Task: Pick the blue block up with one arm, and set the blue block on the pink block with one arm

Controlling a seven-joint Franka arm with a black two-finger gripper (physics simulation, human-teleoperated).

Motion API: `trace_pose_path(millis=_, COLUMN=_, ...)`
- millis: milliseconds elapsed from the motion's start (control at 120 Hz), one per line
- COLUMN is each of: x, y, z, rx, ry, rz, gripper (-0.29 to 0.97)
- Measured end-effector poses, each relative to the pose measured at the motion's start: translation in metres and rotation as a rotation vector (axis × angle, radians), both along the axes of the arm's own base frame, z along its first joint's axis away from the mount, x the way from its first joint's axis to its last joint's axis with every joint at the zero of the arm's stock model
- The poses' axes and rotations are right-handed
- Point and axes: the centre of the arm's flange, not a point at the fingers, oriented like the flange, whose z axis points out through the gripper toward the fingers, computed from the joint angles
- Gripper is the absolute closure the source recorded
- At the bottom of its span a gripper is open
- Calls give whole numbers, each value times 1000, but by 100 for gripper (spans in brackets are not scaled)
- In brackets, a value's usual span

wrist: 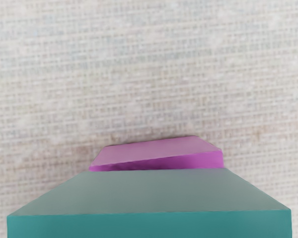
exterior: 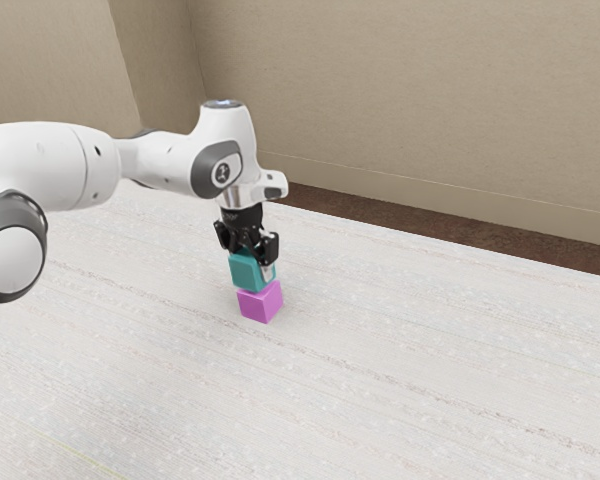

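Your black two-finger gripper (exterior: 249, 258) points straight down from the white arm (exterior: 150, 165), and its fingers are clamped on the blue block (exterior: 245, 273), a teal-toned matte cube, one finger on each of two opposite sides of its upper part. You can see the cube's lower half showing below the fingertips in the exterior view. Directly under the fingers, beneath the held cube, sits the pink block (exterior: 260, 302), a magenta matte cube resting on the pale, woven-looking table top (exterior: 430, 380). In the exterior view the blue block's underside appears to meet the pink block's top face, though you cannot tell from either view whether its weight is already on it. The two cubes are not squarely lined up: in the wrist view the blue block (wrist: 149, 203) lies just under your hand, and the pink block (wrist: 161, 152) peeks out past its far edge, turned a little against it, with bare table top (wrist: 139, 64) beyond.
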Motion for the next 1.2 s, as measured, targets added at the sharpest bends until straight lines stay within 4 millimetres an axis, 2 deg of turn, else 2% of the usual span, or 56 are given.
trace_pose_path(millis=342, x=0, y=-7, z=-8, rx=3, ry=7, rz=11, gripper=27)
trace_pose_path(millis=675, x=1, y=-6, z=-7, rx=9, ry=2, rz=12, gripper=8)
trace_pose_path(millis=792, x=1, y=-5, z=13, rx=13, ry=-22, rz=12, gripper=4)
trace_pose_path(millis=900, x=-4, y=-5, z=58, rx=20, ry=-66, rz=14, gripper=3)
trace_pose_path(millis=967, x=-10, y=-2, z=78, rx=23, ry=-80, rz=18, gripper=2)
trace_pose_path(millis=1067, x=-18, y=1, z=90, rx=25, ry=-58, rz=23, gripper=1)
trace_pose_path(millis=1200, x=-23, y=1, z=93, rx=26, ry=-33, rz=24, gripper=1)
